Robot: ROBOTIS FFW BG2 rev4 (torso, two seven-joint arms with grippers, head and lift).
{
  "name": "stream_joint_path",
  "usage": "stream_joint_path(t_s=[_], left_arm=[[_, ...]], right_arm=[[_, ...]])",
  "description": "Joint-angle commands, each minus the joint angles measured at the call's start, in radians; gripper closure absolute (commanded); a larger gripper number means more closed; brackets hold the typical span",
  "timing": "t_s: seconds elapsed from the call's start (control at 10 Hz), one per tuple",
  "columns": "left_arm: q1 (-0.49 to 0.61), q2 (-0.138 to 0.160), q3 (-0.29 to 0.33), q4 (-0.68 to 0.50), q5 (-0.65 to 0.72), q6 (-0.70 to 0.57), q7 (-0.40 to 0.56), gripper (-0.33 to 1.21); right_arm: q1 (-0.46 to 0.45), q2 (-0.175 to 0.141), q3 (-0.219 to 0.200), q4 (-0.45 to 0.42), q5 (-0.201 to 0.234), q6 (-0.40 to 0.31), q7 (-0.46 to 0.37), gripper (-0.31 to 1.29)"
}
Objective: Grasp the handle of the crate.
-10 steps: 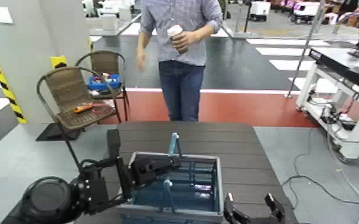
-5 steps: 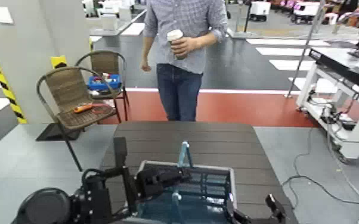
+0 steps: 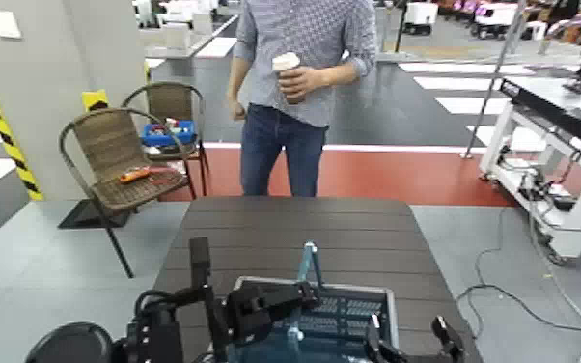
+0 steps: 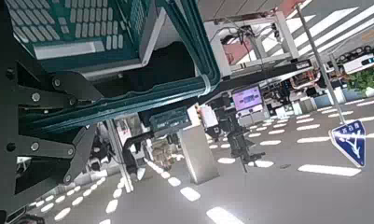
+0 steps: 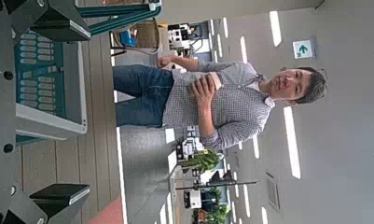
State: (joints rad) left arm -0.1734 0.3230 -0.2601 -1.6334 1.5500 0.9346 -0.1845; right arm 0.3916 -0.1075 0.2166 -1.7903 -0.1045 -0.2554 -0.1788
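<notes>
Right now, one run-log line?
left gripper: shut on handle | right gripper: open, by crate's right side | crate: on table

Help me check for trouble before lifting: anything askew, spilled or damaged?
Loose cables snake untidily across the floor, right of the table, perhaps a trip risk. No damage or spill shows at the crate; the left gripper grips its handle.
</notes>
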Motion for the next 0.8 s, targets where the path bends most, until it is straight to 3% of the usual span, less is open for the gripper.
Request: stream_joint_path(t_s=[0.1,0.8], left_arm=[[0.019,-0.007,0.007,-0.003,0.028,0.001,0.016,1.19],[0.017,-0.012,0.006,0.001,0.033,0.001,0.016,1.19]], right_arm=[[0.001,0.000,0.003,0.002,0.006,-0.001,-0.005,0.15],[-0.002,-0.005,0.006,-0.004,0.011,0.030,-0.008,0.15]])
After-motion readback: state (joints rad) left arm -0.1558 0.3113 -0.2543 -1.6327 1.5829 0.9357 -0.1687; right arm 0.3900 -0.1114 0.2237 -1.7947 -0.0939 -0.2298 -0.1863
